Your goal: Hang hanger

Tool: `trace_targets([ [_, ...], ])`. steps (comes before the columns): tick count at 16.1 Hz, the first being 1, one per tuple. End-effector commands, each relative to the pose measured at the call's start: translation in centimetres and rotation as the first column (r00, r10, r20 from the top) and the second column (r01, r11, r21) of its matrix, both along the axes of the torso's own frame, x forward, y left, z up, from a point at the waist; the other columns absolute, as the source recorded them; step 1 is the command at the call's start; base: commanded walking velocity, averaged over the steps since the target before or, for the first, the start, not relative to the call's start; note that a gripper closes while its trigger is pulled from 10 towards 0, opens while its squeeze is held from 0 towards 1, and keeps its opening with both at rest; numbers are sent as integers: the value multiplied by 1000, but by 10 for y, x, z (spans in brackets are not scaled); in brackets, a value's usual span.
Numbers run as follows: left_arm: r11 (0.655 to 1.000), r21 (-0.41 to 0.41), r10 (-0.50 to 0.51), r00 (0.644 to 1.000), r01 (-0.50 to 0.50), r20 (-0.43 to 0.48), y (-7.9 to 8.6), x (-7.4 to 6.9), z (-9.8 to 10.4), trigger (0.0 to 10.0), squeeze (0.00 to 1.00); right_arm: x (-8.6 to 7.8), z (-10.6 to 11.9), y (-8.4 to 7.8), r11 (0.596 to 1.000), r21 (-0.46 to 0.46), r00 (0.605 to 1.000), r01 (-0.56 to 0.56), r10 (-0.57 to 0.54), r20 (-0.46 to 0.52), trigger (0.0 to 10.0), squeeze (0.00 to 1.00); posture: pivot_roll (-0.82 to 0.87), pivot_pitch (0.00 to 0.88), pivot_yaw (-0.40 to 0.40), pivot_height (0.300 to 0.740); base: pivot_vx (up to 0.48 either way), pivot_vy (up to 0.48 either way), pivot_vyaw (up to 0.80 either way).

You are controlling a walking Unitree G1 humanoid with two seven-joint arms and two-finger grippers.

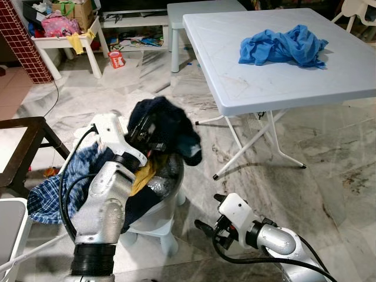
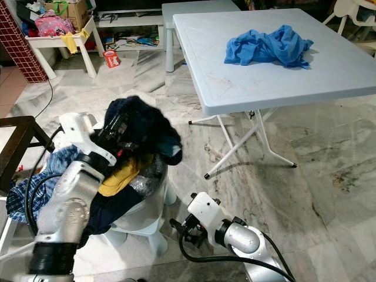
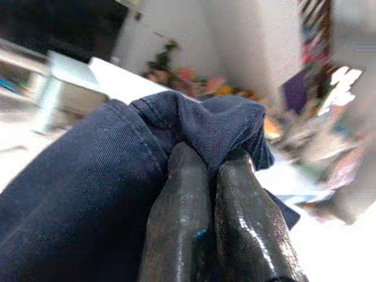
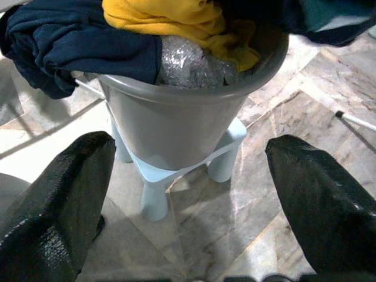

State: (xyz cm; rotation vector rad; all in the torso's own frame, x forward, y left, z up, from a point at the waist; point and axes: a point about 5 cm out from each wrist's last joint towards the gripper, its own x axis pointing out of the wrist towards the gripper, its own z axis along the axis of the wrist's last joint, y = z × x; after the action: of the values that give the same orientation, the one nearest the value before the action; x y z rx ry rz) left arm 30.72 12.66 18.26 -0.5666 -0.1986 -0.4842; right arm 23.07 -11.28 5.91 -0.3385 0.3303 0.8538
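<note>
one dark garment point(image 1: 167, 126) is clamped in the left gripper point(image 1: 147, 136) above the bucket point(image 4: 176, 126); right gripper point(image 4: 188, 194) gapes idle. next: carry to table point(image 1: 329, 76), judged.

I can read no text, label, brand or number anywhere. The small red container point(image 1: 116, 59) on the floor by the white side table point(image 1: 56, 42) carries light markings, but they are too small and blurred for me to make out.
</note>
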Motion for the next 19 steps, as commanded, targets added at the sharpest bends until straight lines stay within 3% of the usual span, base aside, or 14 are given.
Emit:
trace_targets([
  [1, 994, -89, -53, 997, 58, 53, 0, -5, 21, 0, 0, -1, -2, 3, 1000, -1, 1000, -7, 7, -1, 10000, 0, -109, 74, 60, 740, 0, 0, 0],
  [3, 973, -178, -132, 988, 144, 77, 12, -11, 40, 0, 0, -2, -4, 5, 1000, 4, 1000, -5, 5, -5, 10000, 0, -99, 77, 64, 740, 0, 0, 0],
  [5, 973, -175, -139, 988, 150, 74, 24, -13, 43, 0, 0, -2, -6, 6, 1000, 5, 1000, -4, 4, -8, 10000, 0, -90, 80, 64, 740, 0, 0, 0],
  [10, 988, -154, 18, 998, -7, 66, 70, -9, 49, 0, 0, -3, -8, 6, 1000, 4, 1000, -4, 5, -11, 10000, 0, -83, 83, 57, 740, 0, 0, 0],
  [11, 993, -115, 40, 999, -37, 30, 82, -12, 38, 0, 0, -2, -8, 6, 1000, 3, 1000, -5, 5, -12, 10000, 0, -81, 83, 56, 740, 0, 0, 0],
  [12, 996, -62, 63, 994, -68, -84, 95, -20, 4, 0, 0, -2, -9, 6, 1000, -1, 1000, -7, 7, -12, 10000, 0, -76, 88, 50, 740, 0, 0, 0],
  [15, 1000, 6, -3, 965, 5, -262, 88, -45, -52, 0, 0, -4, -10, 7, 1000, -5, 1000, -13, 13, -16, 10000, 0, -74, 97, 43, 740, 0, 0, 0],
  [17, 998, 64, 38, 937, -17, -348, 93, -53, -81, 0, 0, -4, -11, 6, 1000, -11, 1000, -17, 16, -18, 10000, 0, -75, 98, 41, 740, 0, 0, 0],
  [18, 987, 145, 121, 908, -67, -401, 99, -56, -103, 0, 0, -5, -11, 5, 1000, -19, 1000, -18, 18, -20, 10000, 0, -77, 101, 38, 740, 0, 0, 0],
  [19, 980, 177, 162, 896, -96, -413, 102, -56, -109, 0, 0, -5, -12, 5, 1000, -22, 1000, -17, 17, -21, 10000, 0, -81, 102, 36, 740, 0, 0, 0],
])
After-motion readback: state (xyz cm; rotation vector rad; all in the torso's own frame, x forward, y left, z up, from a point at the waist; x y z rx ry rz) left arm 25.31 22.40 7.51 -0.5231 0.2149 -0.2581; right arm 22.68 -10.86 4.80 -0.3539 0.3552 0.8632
